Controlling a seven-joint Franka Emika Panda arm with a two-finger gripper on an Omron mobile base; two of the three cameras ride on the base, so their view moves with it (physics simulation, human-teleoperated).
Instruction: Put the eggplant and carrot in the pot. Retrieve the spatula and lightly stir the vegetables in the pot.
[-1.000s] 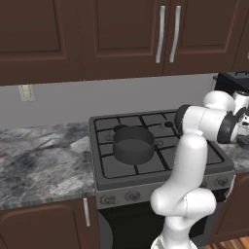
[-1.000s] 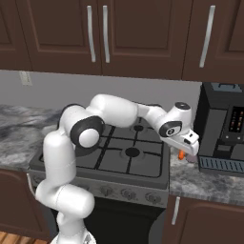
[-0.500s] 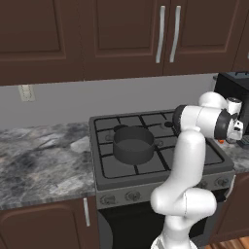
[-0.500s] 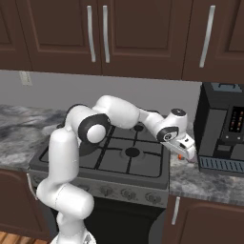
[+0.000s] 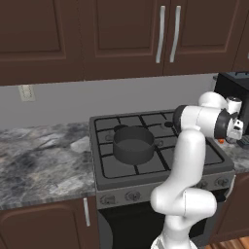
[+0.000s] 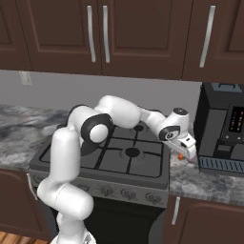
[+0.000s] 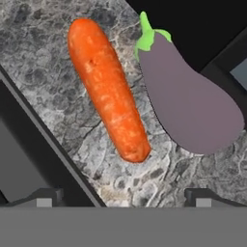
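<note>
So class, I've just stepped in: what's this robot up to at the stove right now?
The white arm has swung over to the counter to the right of the stove, and its gripper hangs open over the carrot and the eggplant, which lie side by side on the marbled counter. Neither is held yet. The dark pot sits on a left burner of the stove, waiting for both vegetables.

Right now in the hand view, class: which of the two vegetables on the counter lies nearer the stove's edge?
The carrot: orange and slim, it lies beside the dark stove edge. The purple eggplant lies on its far side, by the black machine.
</note>
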